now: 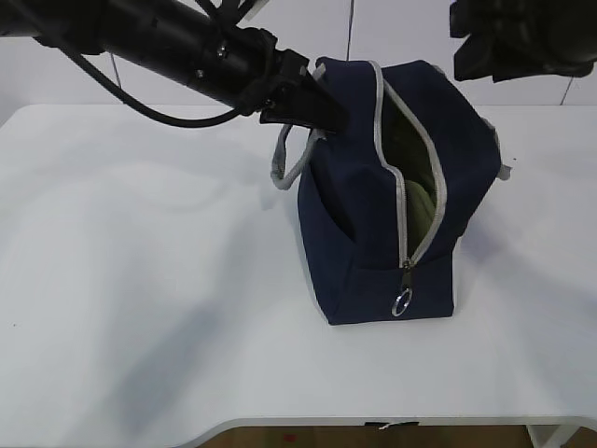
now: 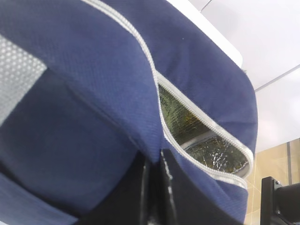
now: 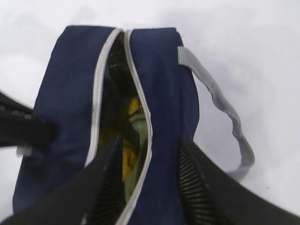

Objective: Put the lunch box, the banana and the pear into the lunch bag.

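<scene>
The left gripper point(image 1: 322, 110) pinches the navy lunch bag point(image 1: 364, 233) at its rim; the right gripper point(image 3: 147, 187) hangs open, empty, above the unzipped, yellow-and-green-filled opening.

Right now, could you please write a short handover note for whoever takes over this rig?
Left gripper: shut on the lunch bag edge, holding it up.
Right gripper: open, empty, above the unzipped opening.
Inside the bag: a sage-green lid, probably the lunch box, and something yellow, banana or pear, can't tell which.
Nothing else lies on the table.
Left: confirm all three are in, release the bag.
</scene>
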